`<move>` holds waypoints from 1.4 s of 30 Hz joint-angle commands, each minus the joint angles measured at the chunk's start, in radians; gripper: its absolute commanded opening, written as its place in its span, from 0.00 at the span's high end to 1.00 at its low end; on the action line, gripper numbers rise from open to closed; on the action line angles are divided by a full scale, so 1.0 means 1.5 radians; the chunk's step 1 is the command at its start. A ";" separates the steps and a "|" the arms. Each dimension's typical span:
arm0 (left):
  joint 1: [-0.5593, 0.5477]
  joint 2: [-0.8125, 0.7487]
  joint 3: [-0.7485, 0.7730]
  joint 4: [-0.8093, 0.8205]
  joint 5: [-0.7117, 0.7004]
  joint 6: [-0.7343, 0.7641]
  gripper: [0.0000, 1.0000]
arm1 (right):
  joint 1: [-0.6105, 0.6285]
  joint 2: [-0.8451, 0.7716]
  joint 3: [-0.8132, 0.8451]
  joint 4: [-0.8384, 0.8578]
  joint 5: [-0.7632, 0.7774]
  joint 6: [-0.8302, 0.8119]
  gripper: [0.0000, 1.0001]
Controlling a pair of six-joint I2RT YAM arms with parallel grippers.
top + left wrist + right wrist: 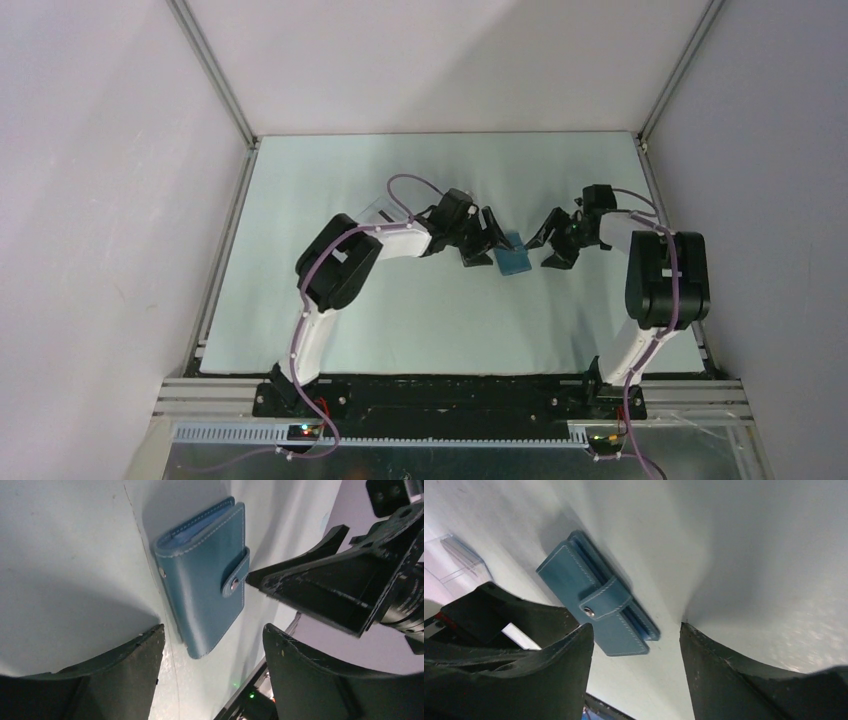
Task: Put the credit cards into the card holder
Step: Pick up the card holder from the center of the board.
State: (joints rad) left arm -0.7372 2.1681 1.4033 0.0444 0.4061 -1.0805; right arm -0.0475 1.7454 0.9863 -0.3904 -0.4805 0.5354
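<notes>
The teal-blue card holder (pixel 512 253) lies flat and closed on the pale mat, its clasp tab snapped shut. It shows in the left wrist view (pixel 205 580) and the right wrist view (pixel 596 607). My left gripper (pixel 484 238) is open and empty just left of it (pixel 212 640). My right gripper (pixel 552 242) is open and empty just right of it (pixel 636 637). Neither touches the holder. Credit cards are in view in a clear plastic box behind the left arm.
A clear plastic box (pixel 378 212) sits behind the left arm, its corner showing in the right wrist view (pixel 461 555). The pale mat (pixel 440 320) ends at metal rails on the left, right and near sides.
</notes>
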 commanded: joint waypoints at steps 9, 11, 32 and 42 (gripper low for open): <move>0.006 0.046 0.011 0.065 -0.021 -0.059 0.38 | 0.096 0.073 0.053 -0.004 -0.073 0.033 0.48; 0.006 0.005 -0.019 0.074 -0.019 -0.038 0.44 | 0.105 0.061 0.042 0.007 -0.094 0.038 0.52; -0.033 -0.471 -0.317 -0.059 -0.185 0.078 1.00 | 0.264 -0.390 -0.074 -0.096 0.062 0.033 0.15; -0.122 -0.628 -0.361 -0.202 -0.286 0.077 1.00 | 0.467 -0.472 -0.050 -0.171 0.205 0.082 0.06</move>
State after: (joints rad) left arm -0.8829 1.3178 0.8997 -0.1776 0.0750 -0.9668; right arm 0.5728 1.0424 0.8680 -0.5808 -0.2932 0.6151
